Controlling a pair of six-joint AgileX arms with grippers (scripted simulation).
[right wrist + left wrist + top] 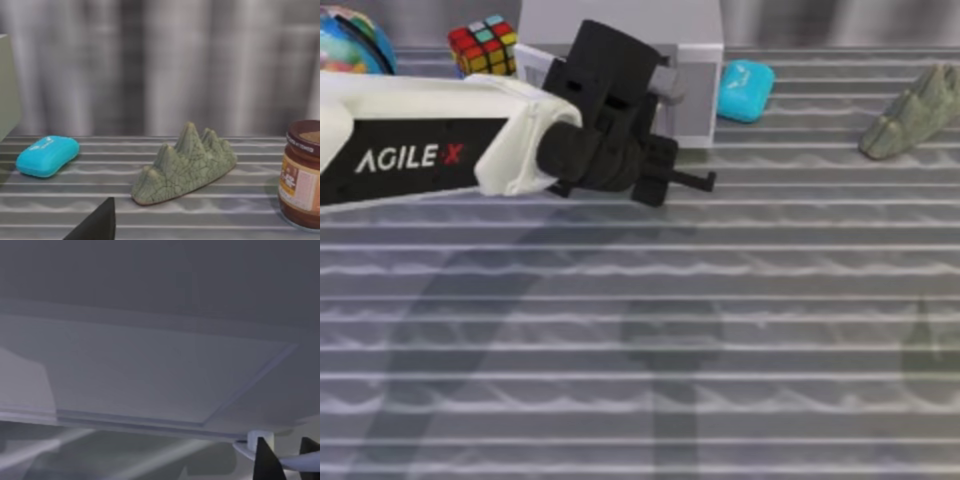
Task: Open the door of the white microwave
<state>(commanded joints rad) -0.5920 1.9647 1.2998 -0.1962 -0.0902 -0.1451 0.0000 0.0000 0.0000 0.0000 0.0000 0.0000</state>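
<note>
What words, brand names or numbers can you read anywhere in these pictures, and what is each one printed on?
"AGILE X": white letters with a red X on the black panel of the left arm, top view.
Label on the brown jar, right wrist view: print is there, too blurred to read.
Marking on the blue soap-shaped case: a faint pale mark, unreadable.
White microwave, Rubik's cube, globe: no readable text.

Boxy white-grey microwave [692,60]: pale grey top, lighter front. Table surface [640,350]: grey with fine white horizontal stripes. Cube puzzle [483,45] at 11 o'clock: red, yellow, blue and green squares on black. Rounded soap-like block [746,89]: turquoise. Jagged rock-shaped ornament [186,163]: crackled grey-green. Jar [301,172]: brown, orange-cream label. Left arm [410,140]: white, black panel, black gripper [670,182].
</note>
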